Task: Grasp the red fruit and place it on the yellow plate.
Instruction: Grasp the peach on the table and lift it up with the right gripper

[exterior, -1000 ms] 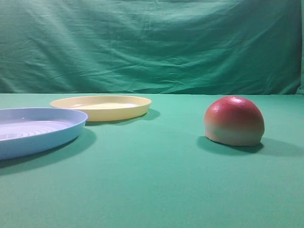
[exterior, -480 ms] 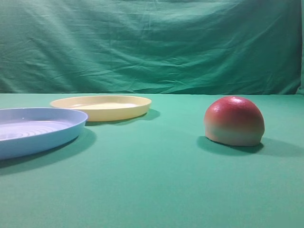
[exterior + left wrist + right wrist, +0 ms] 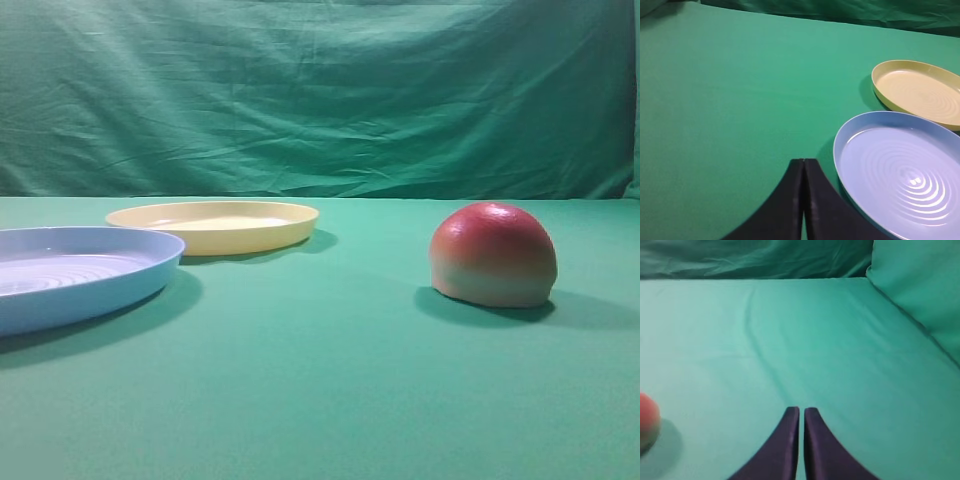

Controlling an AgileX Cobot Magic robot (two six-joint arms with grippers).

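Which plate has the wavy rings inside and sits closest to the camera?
The light-blue plate. Clear ripple rings mark its bottom, and it lies nearer than the yellow plate behind it.

red fruit (image 3: 646,421) blurred, cut by left edge, blue plate (image 3: 60,275) cropped

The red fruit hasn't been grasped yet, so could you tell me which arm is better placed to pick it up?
The right. The red fruit sits on the right side of the table and shows at the edge of the right gripper view. The left gripper sees only the yellow plate and blue plate.
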